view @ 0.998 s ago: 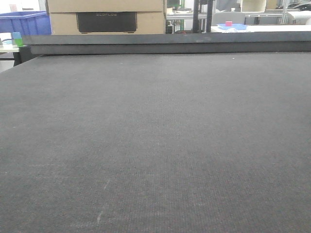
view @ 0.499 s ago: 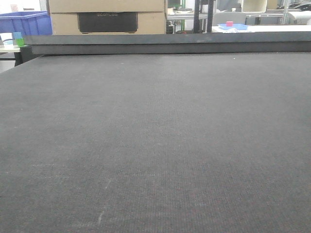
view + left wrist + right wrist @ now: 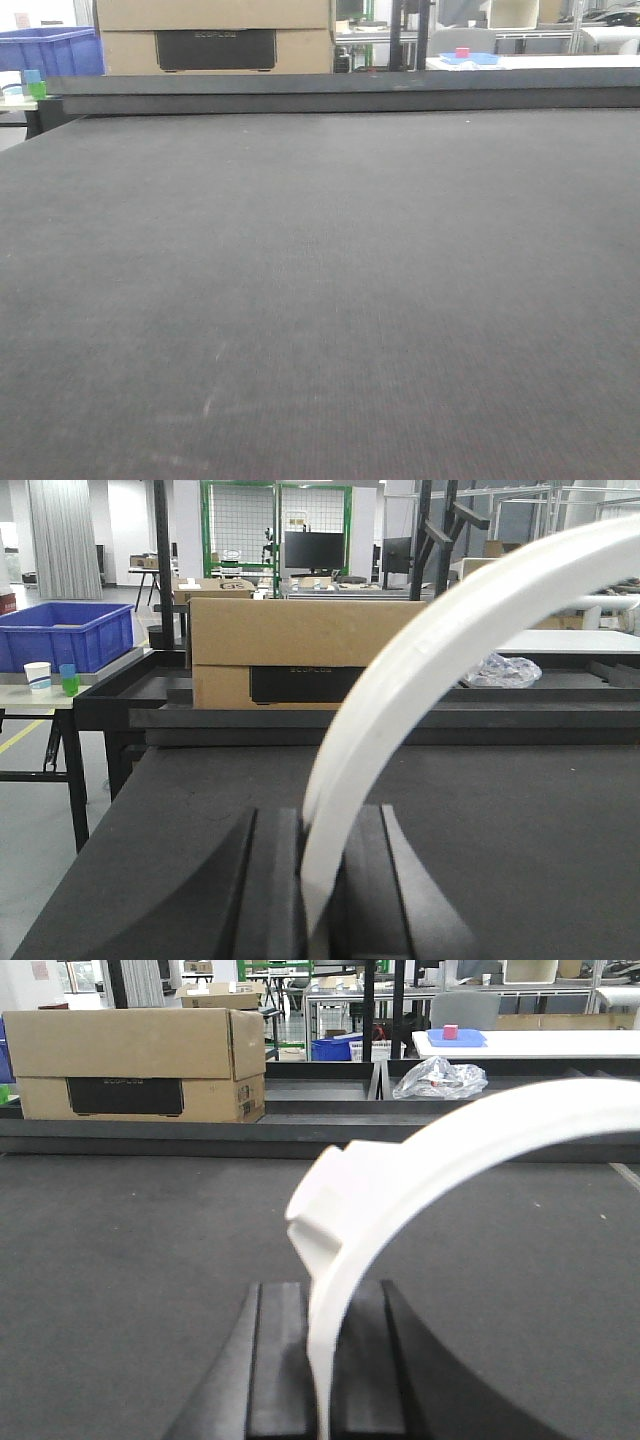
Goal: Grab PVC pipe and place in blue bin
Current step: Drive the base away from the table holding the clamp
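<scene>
Front view first: the dark counter [image 3: 320, 280] lies bare of any white part, and that fits, because the pipe [image 3: 400, 670] is up off the surface. In the left wrist view the left end effector [image 3: 318, 825] has its two dark fingers drawn in narrow and pinching the lower end of the white arc. The rest of the curve sweeps up and away to the right, clear of the counter. Gripping at the end rather than mid-span looks sensible to me, since the flat sides there give the pads something to bite on. The right wrist view tells much the same story: the right end effector [image 3: 318, 1300] is clamped tight on a white curve with a stepped lug near the grip. Whether that is the same pipe or a twin, I cannot tell. Now the target: the blue bin [image 3: 65, 635] sits off the counter's far left corner on a side table, well apart from both arms, with a cardboard box [image 3: 300, 630] standing on the raised ledge beyond the counter's far edge. So my read is that the grab is done and the carry is the step in hand. The left arm is the natural one to deliver, needing a swing leftward past the ledge. The long free end could catch the ledge or the bin's rim on the way.
</scene>
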`<state>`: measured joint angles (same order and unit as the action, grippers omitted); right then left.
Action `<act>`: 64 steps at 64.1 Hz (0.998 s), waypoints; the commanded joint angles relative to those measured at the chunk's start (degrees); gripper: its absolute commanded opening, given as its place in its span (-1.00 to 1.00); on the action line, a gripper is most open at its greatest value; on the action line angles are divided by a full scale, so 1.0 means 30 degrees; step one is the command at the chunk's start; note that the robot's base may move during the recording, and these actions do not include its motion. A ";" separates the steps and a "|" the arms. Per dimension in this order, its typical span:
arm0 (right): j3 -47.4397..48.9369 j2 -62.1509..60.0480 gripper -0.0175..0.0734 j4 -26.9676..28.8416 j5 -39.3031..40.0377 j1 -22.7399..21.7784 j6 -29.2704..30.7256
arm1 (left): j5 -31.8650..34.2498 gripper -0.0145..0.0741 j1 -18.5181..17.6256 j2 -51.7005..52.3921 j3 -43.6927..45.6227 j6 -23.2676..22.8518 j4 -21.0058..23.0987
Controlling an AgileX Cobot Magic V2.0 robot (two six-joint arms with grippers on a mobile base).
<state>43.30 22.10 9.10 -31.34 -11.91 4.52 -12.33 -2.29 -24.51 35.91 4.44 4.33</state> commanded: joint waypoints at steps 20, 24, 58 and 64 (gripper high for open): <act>-0.0002 -0.0044 -0.97 0.0007 0.0589 -0.0019 0.0009 | 0.0460 -0.92 -0.0117 0.0006 0.0052 -0.0015 0.0033; -0.0002 -0.0044 -0.97 0.0007 0.0589 -0.0019 0.0009 | 0.0460 -0.92 -0.0117 0.0006 0.0052 -0.0015 0.0033; -0.0002 -0.0044 -0.97 0.0007 0.0617 -0.0019 0.0009 | 0.0469 -0.92 -0.0117 0.0129 0.0052 -0.0015 0.0033; -0.0002 -0.0044 -0.97 0.0007 0.0617 -0.0019 0.0009 | 0.0469 -0.92 -0.0117 0.0129 0.0052 -0.0015 0.0033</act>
<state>43.30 22.10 9.10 -31.34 -11.91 4.52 -12.33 -2.29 -24.51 35.91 4.44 4.33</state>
